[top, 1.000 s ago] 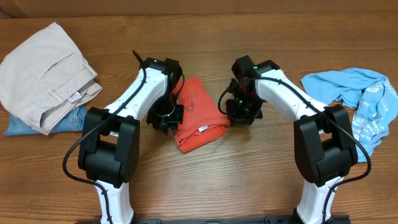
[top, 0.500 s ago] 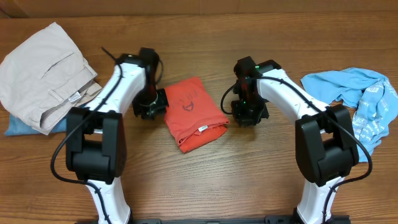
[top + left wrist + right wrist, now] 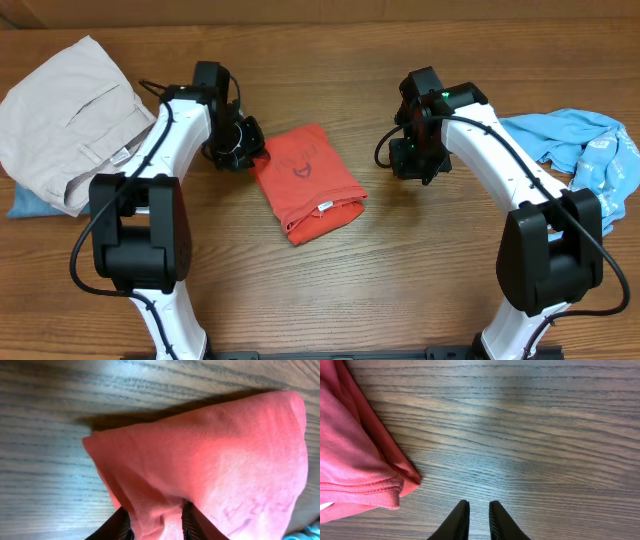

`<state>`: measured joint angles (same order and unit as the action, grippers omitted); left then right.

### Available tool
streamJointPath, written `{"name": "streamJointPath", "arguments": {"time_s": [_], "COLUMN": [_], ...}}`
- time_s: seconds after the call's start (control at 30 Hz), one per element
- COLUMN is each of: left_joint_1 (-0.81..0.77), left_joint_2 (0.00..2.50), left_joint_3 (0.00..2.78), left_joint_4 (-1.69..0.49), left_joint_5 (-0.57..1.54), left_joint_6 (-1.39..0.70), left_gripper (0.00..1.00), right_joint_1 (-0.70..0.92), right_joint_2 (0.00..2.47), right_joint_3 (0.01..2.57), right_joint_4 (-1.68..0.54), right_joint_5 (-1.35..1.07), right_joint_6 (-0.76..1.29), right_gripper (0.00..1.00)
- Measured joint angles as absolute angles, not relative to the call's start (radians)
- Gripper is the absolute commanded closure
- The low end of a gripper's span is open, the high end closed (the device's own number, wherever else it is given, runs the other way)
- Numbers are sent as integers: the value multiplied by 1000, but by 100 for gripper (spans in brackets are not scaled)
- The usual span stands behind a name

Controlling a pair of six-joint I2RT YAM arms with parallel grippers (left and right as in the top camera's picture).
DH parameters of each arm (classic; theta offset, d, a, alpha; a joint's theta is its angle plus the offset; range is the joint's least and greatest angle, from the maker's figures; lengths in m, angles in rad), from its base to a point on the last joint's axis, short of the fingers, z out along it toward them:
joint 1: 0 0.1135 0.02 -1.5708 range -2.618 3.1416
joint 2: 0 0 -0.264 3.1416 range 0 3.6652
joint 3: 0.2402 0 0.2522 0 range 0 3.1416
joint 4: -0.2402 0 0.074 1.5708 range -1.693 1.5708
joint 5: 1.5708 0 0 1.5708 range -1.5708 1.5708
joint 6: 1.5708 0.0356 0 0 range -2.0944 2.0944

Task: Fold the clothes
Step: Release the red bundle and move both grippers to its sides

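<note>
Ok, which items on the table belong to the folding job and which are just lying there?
Job:
red-orange T-shirt, folded, centre
light blue shirt, crumpled, right edge

Job, already folded:
beige trousers, far left
denim jeans, under them

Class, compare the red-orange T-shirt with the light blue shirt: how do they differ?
The red-orange T-shirt is folded into a compact shape; the light blue shirt lies crumpled and spread out. The T-shirt sits mid-table; the blue shirt is at the table's right edge. Both rest on the wooden table.
</note>
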<state>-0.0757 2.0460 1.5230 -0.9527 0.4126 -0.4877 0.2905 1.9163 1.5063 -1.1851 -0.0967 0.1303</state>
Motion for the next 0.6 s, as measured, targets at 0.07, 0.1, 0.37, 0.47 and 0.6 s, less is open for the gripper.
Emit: {"name": "streamJointPath", "arguments": {"time_s": [0.07,0.1,0.37,0.47,0.6], "left_joint_1": [-64,-57,18,36,27], "left_joint_2": [2046,2046,1952,1891,1870], "left_joint_3": [1523,1523,1526,1535,1549], "left_joint_4": [-970,-977,-1005,-955,-898], "left_joint_5": [450,471,520,521,528], "left_joint_6": [-488,-488,-515,-516,-493], "left_gripper": [69,69,67,67,67], "right_joint_1": [290,290,290,290,290], "right_joint_2": [1916,1916,1916,1916,1916], "right_joint_3": [1506,1507,1506,1506,1506], "right_joint_4": [-1186,-1185,-1167,-1159,-1120], "right_joint_5": [-97,-96,-96,-96,-141], "right_joint_6": [131,130,130,130,75], "right_gripper": [82,82,81,83,83]}}
